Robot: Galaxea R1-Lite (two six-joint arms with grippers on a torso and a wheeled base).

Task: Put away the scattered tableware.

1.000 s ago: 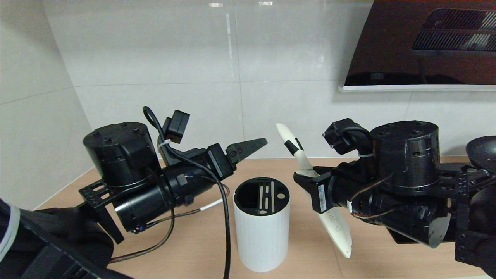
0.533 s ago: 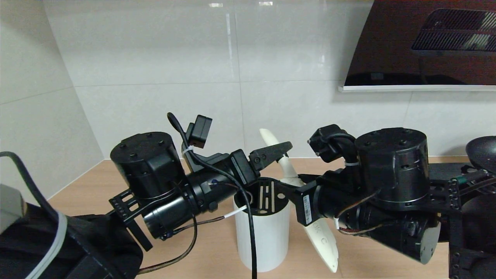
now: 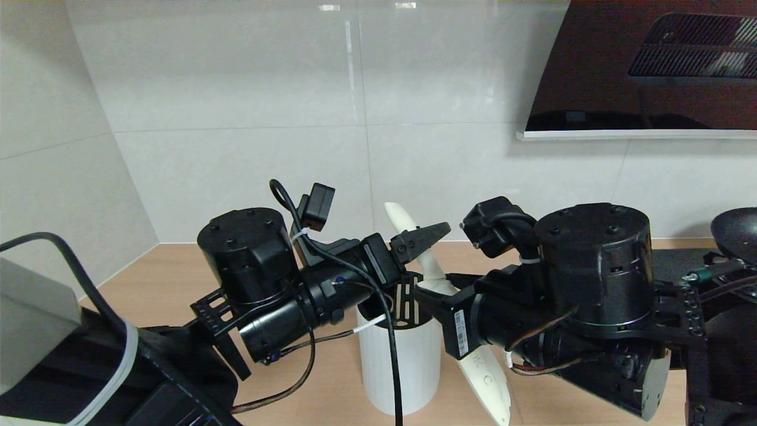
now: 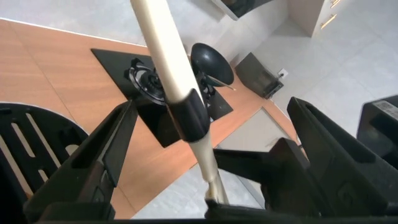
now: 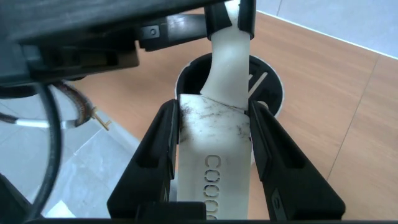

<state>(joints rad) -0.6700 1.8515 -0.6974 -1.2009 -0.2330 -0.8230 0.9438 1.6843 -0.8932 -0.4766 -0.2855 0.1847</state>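
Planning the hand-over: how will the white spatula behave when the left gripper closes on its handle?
Probably stiff: the white spatula runs straight though the right gripper clamps only its blade. The handle looks smooth and round, so it may slip or twist once the open left gripper closes on it; the black band might offer better hold.
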